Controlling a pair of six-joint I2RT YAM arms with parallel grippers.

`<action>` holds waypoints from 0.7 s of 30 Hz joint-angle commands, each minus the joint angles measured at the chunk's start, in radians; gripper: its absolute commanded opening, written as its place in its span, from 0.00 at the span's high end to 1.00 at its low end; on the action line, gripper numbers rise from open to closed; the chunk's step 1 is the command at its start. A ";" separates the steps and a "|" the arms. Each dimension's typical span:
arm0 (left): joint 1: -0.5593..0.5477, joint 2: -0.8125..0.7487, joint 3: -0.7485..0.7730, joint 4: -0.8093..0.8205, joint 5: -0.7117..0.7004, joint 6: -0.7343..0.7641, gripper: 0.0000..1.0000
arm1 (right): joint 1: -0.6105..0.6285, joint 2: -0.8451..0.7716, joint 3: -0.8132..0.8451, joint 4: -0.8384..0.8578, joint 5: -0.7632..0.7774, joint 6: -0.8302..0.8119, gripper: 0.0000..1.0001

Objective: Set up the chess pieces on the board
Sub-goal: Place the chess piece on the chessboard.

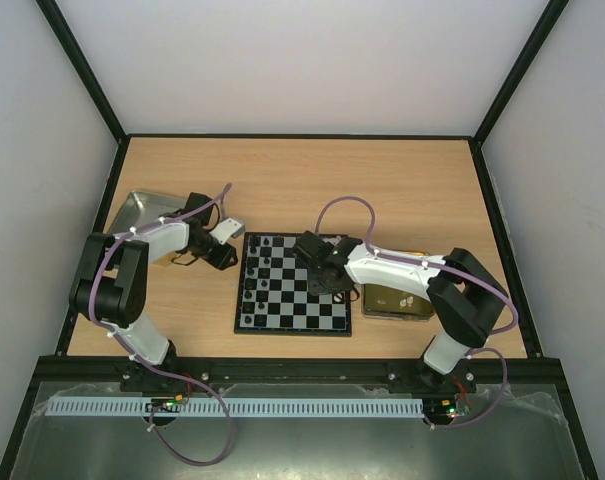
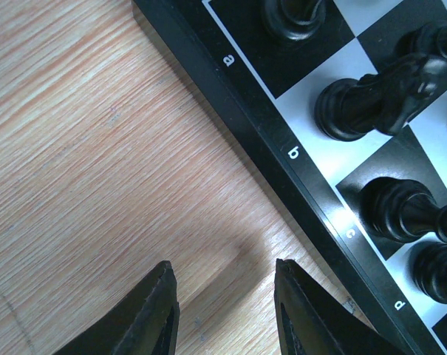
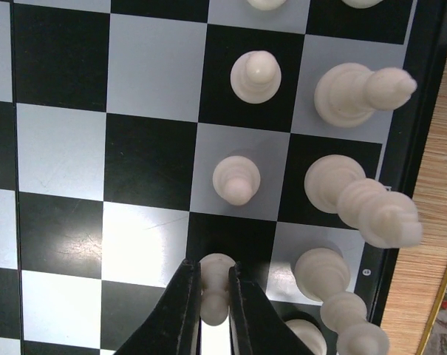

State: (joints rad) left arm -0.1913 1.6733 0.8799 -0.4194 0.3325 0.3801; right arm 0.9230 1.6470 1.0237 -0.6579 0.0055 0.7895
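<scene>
White pawn in right pincer

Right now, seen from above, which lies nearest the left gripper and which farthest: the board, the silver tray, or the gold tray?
1. Board: its left edge sits just right of the left gripper.
2. Silver tray: to the gripper's left, farther back on the table.
3. Gold tray: beyond the board's right edge, clearly farthest.
</scene>
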 commanded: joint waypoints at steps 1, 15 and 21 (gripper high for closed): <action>0.007 0.022 -0.022 -0.058 -0.041 -0.006 0.62 | 0.004 0.014 0.006 0.000 0.016 -0.011 0.91; 0.006 0.024 -0.022 -0.058 -0.038 -0.006 0.62 | 0.004 0.006 0.024 -0.022 0.039 -0.012 0.87; 0.006 0.025 -0.021 -0.058 -0.039 -0.006 0.62 | 0.002 -0.064 0.105 -0.114 0.140 0.004 0.86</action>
State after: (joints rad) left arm -0.1913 1.6733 0.8799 -0.4194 0.3325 0.3801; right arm 0.9234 1.6505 1.0523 -0.6849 0.0441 0.7856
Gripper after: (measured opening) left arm 0.377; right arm 0.136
